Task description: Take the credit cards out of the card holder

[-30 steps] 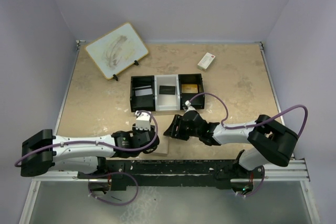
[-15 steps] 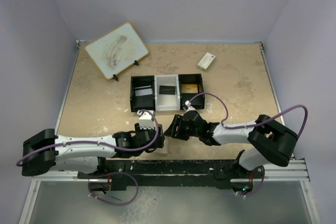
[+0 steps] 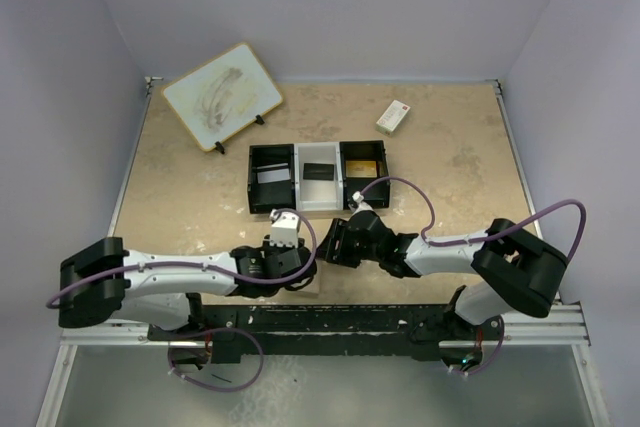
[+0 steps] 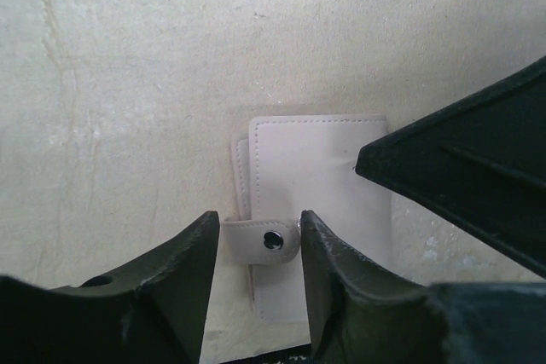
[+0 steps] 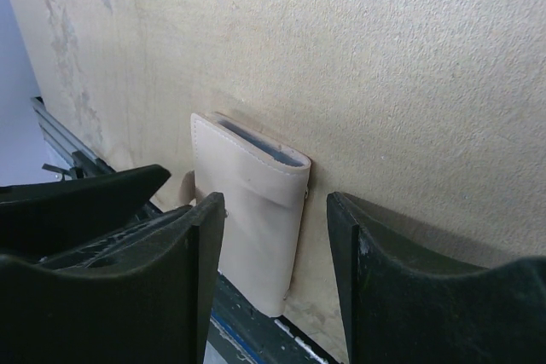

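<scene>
Plain pale lavender walls close in a small work bay on three sides: the back wall (image 3: 330, 7), the left wall (image 3: 60, 127) and the right wall (image 3: 590, 97). Between them lies a beige, stone-mottled desk (image 3: 450, 162), evenly lit with only soft shadows. A small smudged whiteboard (image 3: 222, 95) leans on black feet in the far left corner. An aluminium rail (image 3: 575, 325) runs along the near edge, with a dull grey surface (image 3: 400, 387) beyond it.

Tan card holder (image 5: 252, 228) on table (image 5: 384, 57), straddled by parted right tool (image 5: 277, 210)
</scene>
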